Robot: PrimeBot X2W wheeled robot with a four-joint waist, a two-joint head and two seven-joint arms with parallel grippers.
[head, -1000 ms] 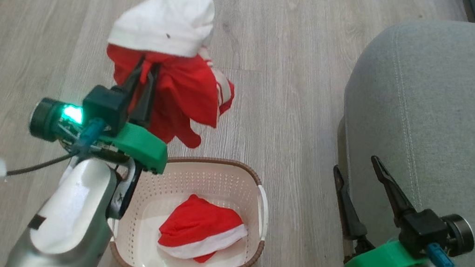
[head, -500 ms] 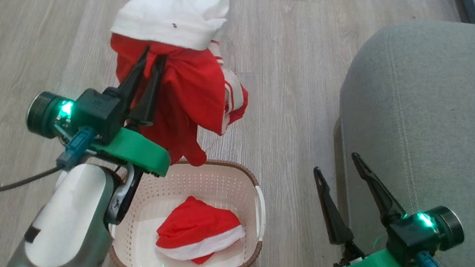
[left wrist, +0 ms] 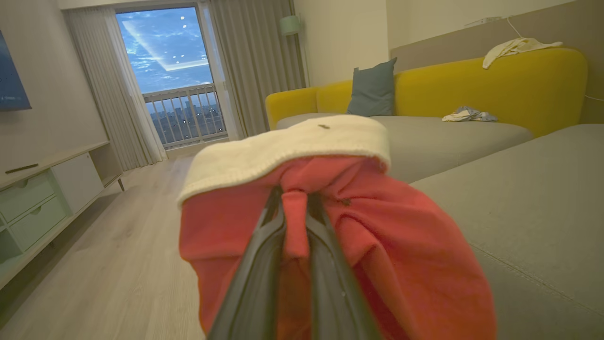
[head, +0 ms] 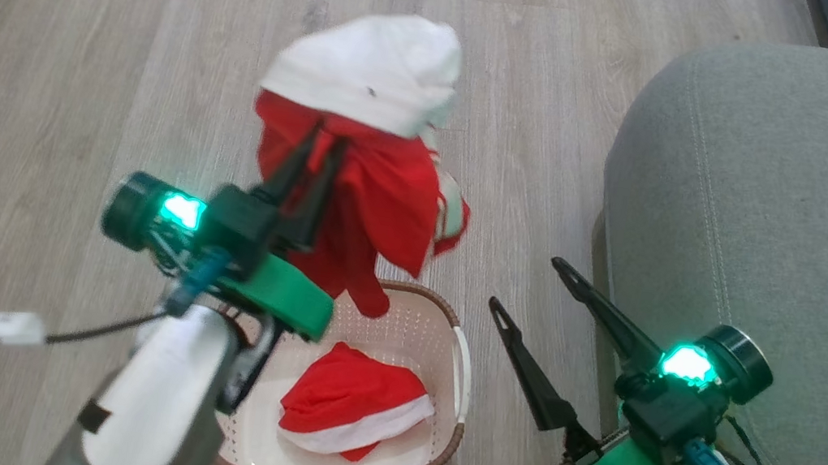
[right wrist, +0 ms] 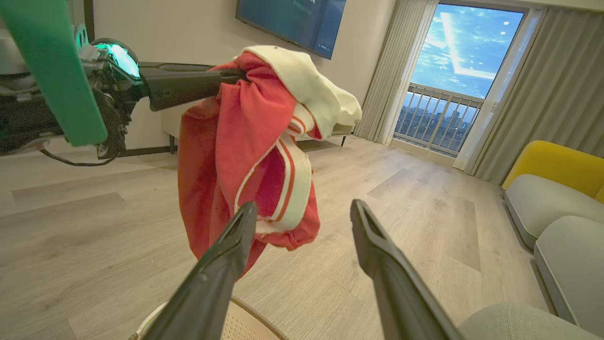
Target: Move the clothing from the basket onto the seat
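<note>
Clothing [head: 377, 202]: red-and-white bundle clenched in left claw [head: 325, 137], hanging above the basket [head: 444, 308]; a red hat [head: 351, 408] with white band lies inside it. Right claw [head: 525, 283] spread wide, empty, beside the seat [head: 796, 199].

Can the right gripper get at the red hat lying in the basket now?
Probably yes: the right gripper is open beside the basket, and the red hat lies uncovered; nothing stands between them.

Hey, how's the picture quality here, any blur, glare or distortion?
Head view: the held clothing looks smeared, the green wrist lamps flare. Left wrist view: the fingers are soft, close to the lens. Right wrist view: the window glows against a dim room, and the curtains lean from wide-angle distortion.
</note>
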